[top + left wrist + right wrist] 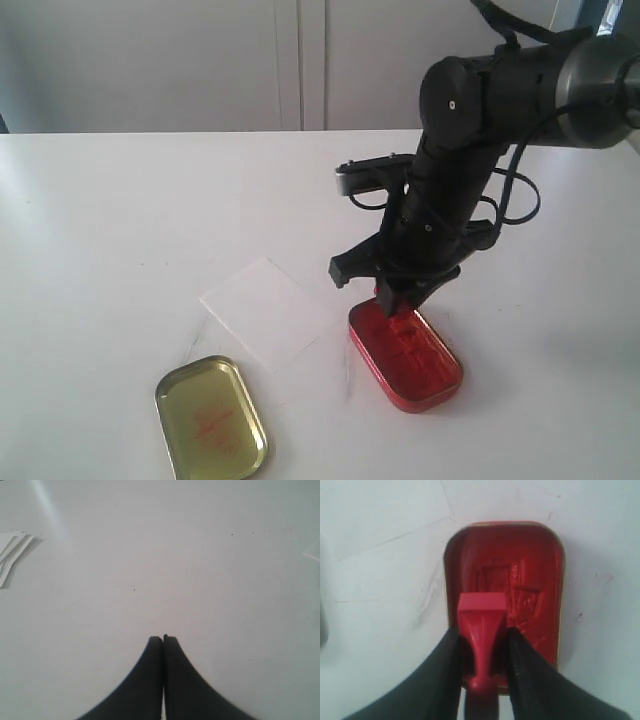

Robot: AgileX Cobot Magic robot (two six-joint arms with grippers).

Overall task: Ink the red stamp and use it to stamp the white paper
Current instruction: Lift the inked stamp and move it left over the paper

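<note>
My right gripper (482, 632) is shut on the red stamp (481, 625), holding it by the handle with its flat base pointing down. The stamp is over the inked pad of the open red ink tin (535, 570), near one end; whether it touches the pad I cannot tell. In the exterior view the right gripper (400, 298) stands at the far end of the red ink tin (415, 360). The white paper (265, 310) lies just left of the tin. My left gripper (163, 639) is shut on nothing above bare table and is outside the exterior view.
The gold tin lid (210, 418) lies open side up near the front edge, left of the paper. A folded white scrap (12, 555) lies at the border of the left wrist view. The white table (120, 230) stretches back to a wall.
</note>
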